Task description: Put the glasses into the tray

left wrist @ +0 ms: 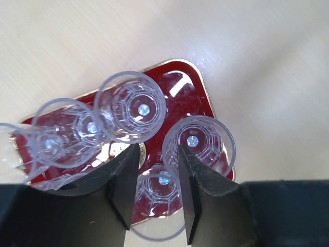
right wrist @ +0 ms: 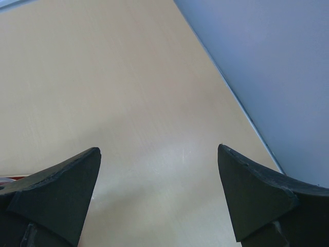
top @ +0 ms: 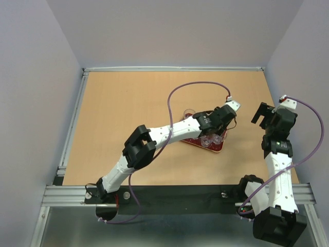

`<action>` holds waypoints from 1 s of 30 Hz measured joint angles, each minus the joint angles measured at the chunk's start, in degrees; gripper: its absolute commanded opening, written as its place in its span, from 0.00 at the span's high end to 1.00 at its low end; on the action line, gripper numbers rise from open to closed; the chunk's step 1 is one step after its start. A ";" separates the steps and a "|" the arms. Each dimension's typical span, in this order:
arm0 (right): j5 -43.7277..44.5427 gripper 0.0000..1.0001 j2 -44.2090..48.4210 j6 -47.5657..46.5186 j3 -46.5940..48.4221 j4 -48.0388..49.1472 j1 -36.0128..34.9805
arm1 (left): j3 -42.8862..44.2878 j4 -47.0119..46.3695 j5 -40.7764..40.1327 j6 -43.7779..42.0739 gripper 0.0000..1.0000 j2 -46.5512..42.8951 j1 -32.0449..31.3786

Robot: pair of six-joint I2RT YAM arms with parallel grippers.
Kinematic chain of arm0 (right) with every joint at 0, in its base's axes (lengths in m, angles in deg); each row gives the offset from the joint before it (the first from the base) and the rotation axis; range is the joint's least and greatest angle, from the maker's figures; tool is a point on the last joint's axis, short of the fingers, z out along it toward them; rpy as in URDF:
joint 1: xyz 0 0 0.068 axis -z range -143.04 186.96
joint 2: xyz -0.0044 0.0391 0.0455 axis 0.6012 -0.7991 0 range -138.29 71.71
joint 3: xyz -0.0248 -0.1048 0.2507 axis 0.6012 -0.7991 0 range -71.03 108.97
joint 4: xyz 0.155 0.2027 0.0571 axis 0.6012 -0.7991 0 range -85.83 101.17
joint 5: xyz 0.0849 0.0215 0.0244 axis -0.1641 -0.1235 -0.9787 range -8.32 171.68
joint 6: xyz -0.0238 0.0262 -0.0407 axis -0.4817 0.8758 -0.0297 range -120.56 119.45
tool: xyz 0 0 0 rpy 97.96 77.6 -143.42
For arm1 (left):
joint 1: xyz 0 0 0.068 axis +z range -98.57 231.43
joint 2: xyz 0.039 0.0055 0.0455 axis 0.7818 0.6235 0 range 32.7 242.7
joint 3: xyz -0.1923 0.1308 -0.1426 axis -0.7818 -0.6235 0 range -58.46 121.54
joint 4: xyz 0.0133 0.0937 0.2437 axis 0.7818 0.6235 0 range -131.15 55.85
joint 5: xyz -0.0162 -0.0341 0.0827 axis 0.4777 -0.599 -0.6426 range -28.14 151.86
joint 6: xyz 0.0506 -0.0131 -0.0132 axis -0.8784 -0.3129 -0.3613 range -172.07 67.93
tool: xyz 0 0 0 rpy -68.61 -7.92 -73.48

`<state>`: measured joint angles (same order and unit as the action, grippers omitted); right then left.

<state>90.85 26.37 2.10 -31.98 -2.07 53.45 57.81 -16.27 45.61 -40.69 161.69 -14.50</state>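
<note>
The dark red tray (left wrist: 186, 88) lies under my left gripper (left wrist: 158, 149), whose jaws stand part open on either side of an upright clear glass (left wrist: 163, 191) resting at the tray's near edge. Several more glasses stand on the tray: one (left wrist: 131, 106) at the middle, one (left wrist: 69, 131) to the left, one (left wrist: 201, 145) by the right finger. From above, the left gripper (top: 216, 133) hangs over the tray (top: 218, 148) with the glasses (top: 207, 140) below it. My right gripper (top: 263, 116) is open and empty, raised to the right of the tray; its wrist view (right wrist: 159, 152) holds bare table, pale wall and a sliver of red at the edge.
The wooden table (top: 128, 118) is bordered by a metal rail at the left and back. Pale walls close in on the left, back and right. A purple cable (top: 177, 92) loops above the left arm.
</note>
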 measured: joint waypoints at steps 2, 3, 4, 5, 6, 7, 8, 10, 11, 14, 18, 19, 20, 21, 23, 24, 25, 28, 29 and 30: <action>-0.13 0.00 0.00 0.00 0.00 0.00 0.04 | -0.72 -0.20 -0.90 -0.17 0.49 -2.27 -0.02; -0.17 0.00 0.00 0.00 0.00 0.00 0.04 | -1.09 -0.31 -1.14 -0.20 0.49 -3.04 -0.02; -0.20 0.00 0.00 0.00 0.00 0.00 0.04 | -1.57 -0.44 -1.57 -0.31 0.49 -4.55 0.00; -0.20 0.00 0.00 0.00 0.00 0.00 0.04 | -2.32 -0.85 -1.90 -0.39 0.49 -5.88 0.00; -0.24 0.00 0.00 0.00 0.00 0.00 0.04 | -3.56 -1.49 -2.34 -0.44 0.49 -8.04 0.00; -0.33 0.00 0.00 0.00 0.00 0.00 0.04 | -4.46 -1.73 -2.56 -0.44 0.49 -9.27 0.00; -0.44 0.00 0.00 -0.02 0.00 0.00 0.04 | -5.51 -1.88 -2.89 -0.44 0.46 -10.64 0.00; -1.01 0.00 0.00 -0.13 0.00 0.00 0.04 | -8.87 -2.99 -3.91 -0.48 0.42 -14.43 -0.02; -1.33 0.00 0.00 -0.28 0.00 0.00 0.04 | -10.93 -3.19 -4.57 -0.48 0.41 -16.31 -0.02; -3.52 0.00 -0.02 -0.90 0.00 0.00 0.04 | -18.08 -4.46 -6.78 -0.70 0.31 -22.95 0.15; -7.80 0.00 -0.07 -2.10 0.00 0.00 0.04 | -29.46 -6.69 -9.73 -1.14 0.19 -34.05 1.66; -8.94 0.00 -0.07 -2.47 0.00 0.00 0.04 | -33.33 -6.97 -10.23 -1.27 0.18 -38.40 2.82; -10.51 0.00 -0.09 -2.89 0.00 0.00 0.04 | -36.09 -7.76 -10.36 -1.20 0.18 -41.35 3.87; -11.65 0.00 -0.09 -3.08 0.00 0.00 0.04 | -39.17 -8.22 -9.90 -1.16 0.17 -45.05 6.01; -13.60 0.00 -0.11 -3.28 0.00 0.02 0.04 | -44.22 -10.12 -7.50 -0.72 0.10 -51.82 12.09; -14.25 0.00 -0.13 -3.30 0.00 0.00 0.04 | -46.99 -11.21 -6.19 -0.68 0.06 -55.10 16.04; -14.62 0.00 -0.24 -3.26 0.00 0.02 0.04 | -50.53 -12.74 -4.98 -0.57 0.01 -59.19 21.20; -14.60 0.00 -1.55 -1.68 0.46 0.02 0.04 | -57.99 -14.12 -4.79 -0.83 0.01 -68.54 31.63; -14.10 0.00 -2.29 -0.90 0.72 0.07 0.04 | -59.80 -14.93 -4.63 -0.98 0.01 -70.86 32.92; -13.64 0.00 -3.08 -0.13 0.98 0.13 0.04 | -61.61 -15.26 -4.39 -1.22 0.01 -73.64 34.38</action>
<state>77.21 23.29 1.97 -31.00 -1.93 53.49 -3.81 -31.52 41.22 -41.92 88.05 19.88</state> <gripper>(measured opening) 0.999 0.986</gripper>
